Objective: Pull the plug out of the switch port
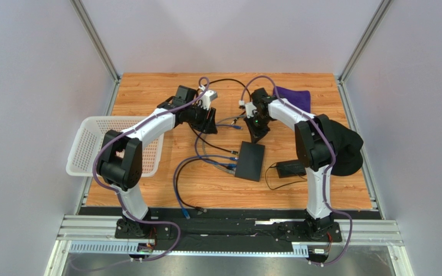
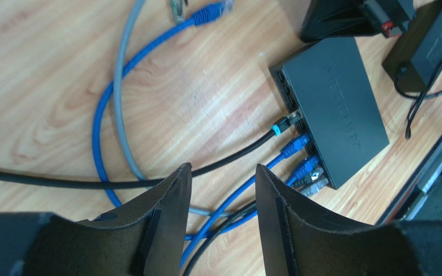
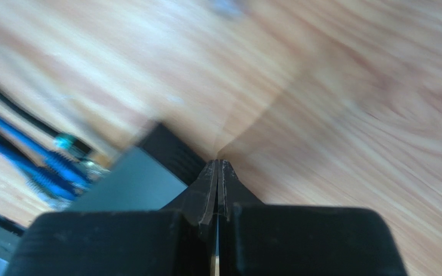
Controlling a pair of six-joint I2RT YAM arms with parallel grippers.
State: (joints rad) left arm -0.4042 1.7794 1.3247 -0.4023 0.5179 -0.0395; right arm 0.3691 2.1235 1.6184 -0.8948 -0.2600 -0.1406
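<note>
The black switch point(image 1: 249, 161) point(image 2: 335, 109) lies flat mid-table. Along its left edge sit a black cable's plug with a teal boot point(image 2: 284, 122), two blue plugs point(image 2: 295, 145) and grey plugs point(image 2: 315, 184), all seated in ports. My left gripper point(image 2: 222, 168) point(image 1: 209, 123) hovers open above the cables left of the switch, nothing between its fingers. A loose blue plug point(image 2: 209, 12) lies on the wood, away from the switch. My right gripper point(image 3: 217, 162) point(image 1: 258, 135) is shut and empty, its tips at the switch's far end point(image 3: 131, 184).
A small black power brick point(image 1: 289, 168) point(image 2: 431, 37) with a thin cord lies right of the switch. A white basket point(image 1: 91, 144) overhangs the table's left edge. A purple cloth point(image 1: 295, 95) and a black cloth point(image 1: 344, 146) lie on the right. Blue, grey and black cables loop across the middle.
</note>
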